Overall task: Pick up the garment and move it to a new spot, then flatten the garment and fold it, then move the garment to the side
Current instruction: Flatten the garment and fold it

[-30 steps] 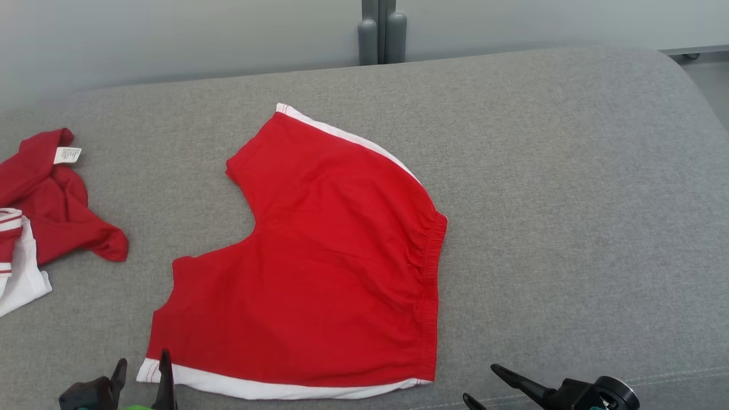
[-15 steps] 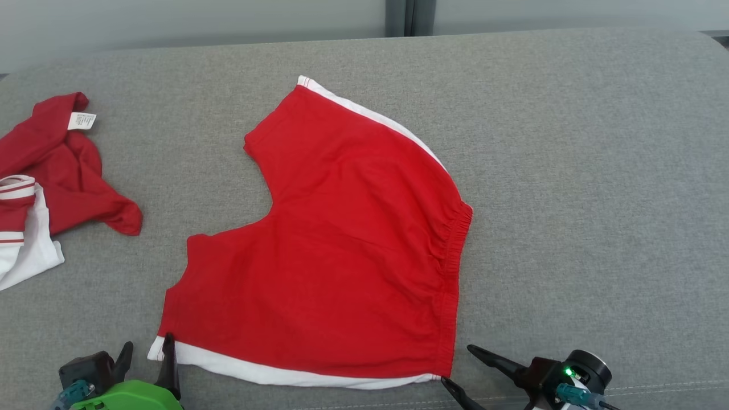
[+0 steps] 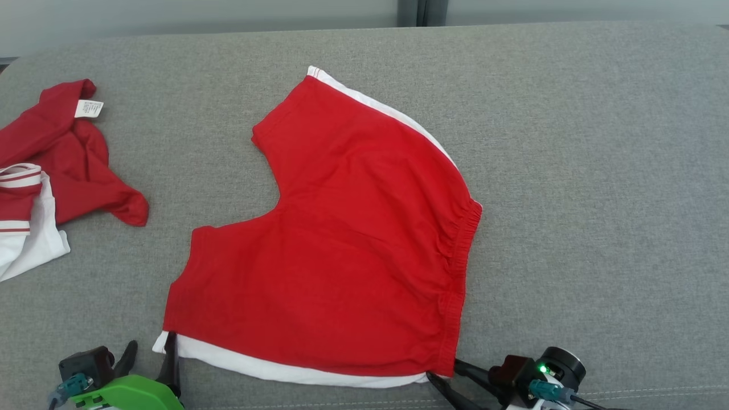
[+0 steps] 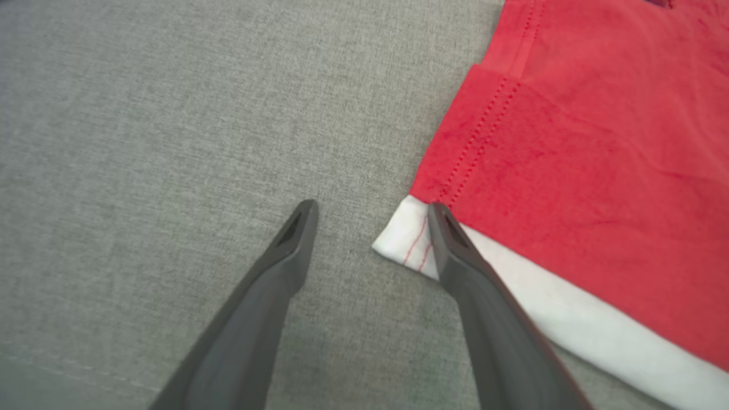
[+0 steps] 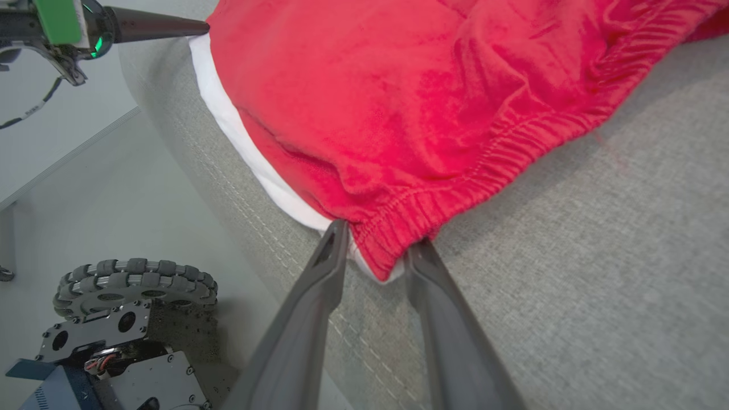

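Observation:
Red shorts (image 3: 342,239) with white side stripes lie spread flat on the grey cushion (image 3: 569,171), waistband to the right. My left gripper (image 3: 151,347) is open at the near left corner. In the left wrist view the left gripper (image 4: 371,213) has one finger lying on the white hem corner (image 4: 407,239) of the shorts (image 4: 569,142). My right gripper (image 3: 444,370) is open at the near right corner. In the right wrist view the right gripper (image 5: 379,236) has its fingers either side of the waistband corner (image 5: 387,239).
A second red and white garment (image 3: 51,171) with a white label (image 3: 89,108) lies crumpled at the far left. The cushion's front edge with its seam runs just under both grippers. Below it are the floor and my base wheel (image 5: 134,285).
The camera has tilted, shifting the whole picture. My right gripper has moved left onto the waistband corner. My left gripper has edged up to the white hem corner.

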`<state>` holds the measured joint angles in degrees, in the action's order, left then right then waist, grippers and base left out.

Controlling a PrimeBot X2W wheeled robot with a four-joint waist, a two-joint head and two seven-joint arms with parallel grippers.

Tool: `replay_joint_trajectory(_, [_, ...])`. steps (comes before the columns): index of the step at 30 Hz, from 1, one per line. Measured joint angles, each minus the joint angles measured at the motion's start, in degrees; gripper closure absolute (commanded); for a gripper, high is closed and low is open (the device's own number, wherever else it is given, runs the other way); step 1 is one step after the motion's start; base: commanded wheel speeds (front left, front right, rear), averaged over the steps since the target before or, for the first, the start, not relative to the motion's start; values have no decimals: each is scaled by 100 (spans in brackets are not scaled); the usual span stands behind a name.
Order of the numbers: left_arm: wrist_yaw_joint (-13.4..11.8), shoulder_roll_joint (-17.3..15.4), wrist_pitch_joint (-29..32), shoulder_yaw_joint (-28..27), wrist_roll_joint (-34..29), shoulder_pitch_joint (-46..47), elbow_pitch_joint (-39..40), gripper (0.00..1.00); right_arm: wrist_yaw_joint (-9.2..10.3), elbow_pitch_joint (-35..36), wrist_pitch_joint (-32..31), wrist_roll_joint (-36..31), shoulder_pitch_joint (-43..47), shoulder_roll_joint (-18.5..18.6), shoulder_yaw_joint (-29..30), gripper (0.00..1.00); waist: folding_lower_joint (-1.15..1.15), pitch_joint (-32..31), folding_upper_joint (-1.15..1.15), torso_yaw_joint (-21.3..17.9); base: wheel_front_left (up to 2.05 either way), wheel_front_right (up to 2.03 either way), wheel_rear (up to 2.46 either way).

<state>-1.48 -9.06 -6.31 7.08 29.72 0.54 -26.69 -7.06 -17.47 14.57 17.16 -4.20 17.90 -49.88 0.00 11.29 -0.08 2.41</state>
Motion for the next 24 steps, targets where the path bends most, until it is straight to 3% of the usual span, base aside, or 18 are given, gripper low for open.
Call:
replay_joint_trajectory(1, [5,0,22,2,13,20,-25,33,0,-20,0,0,-12,-4,-9,58,0,4,0,0,0,0,0])
replay_joint_trajectory(2, [22,0,22,8,33,40,-43,50,-1,-38,0,0,-14,-8,-18,59,0,8,0,-1,0,0,0])
replay_joint_trajectory(4, [71,9,23,-1,87,60,-60,54,-1,-79,0,1,-16,-19,-34,62,0,19,0,-4,0,0,0])
replay_joint_trajectory(7, [210,55,87,8,207,94,-66,67,-1,-115,0,4,-49,-43,-45,64,0,40,0,-8,0,0,0])
replay_joint_trajectory(9, [298,77,187,24,307,121,-70,94,-1,-142,0,14,-88,-63,-55,69,0,50,0,-13,0,0,0])
replay_joint_trajectory(10, [332,77,226,29,337,129,-71,100,-2,-151,0,23,-115,-78,-59,69,0,54,0,-15,0,0,0])
replay_joint_trajectory(14, [458,124,426,7,578,143,-75,96,-5,-164,0,40,-154,-147,-58,62,0,63,0,-26,0,0,0])
replay_joint_trajectory(15, [460,124,477,-7,625,148,-70,83,-7,-170,0,44,-155,-154,-58,62,0,62,0,-28,0,0,0])
replay_joint_trajectory(19, [509,119,647,-76,775,149,-27,56,-7,-202,0,53,-169,-156,-55,60,0,54,0,-24,0,0,0])
replay_joint_trajectory(22, [572,118,764,-75,837,149,44,58,-7,-214,0,67,-181,-164,-81,65,0,50,0,-5,0,0,0])
replay_joint_trajectory(23, [576,111,804,-68,840,149,67,67,-7,-216,0,77,-186,-165,-104,69,0,49,0,4,0,0,0])
replay_joint_trajectory(24, [577,101,847,-58,840,149,89,67,-7,-220,0,100,-196,-170,-126,69,0,49,0,13,0,0,0])
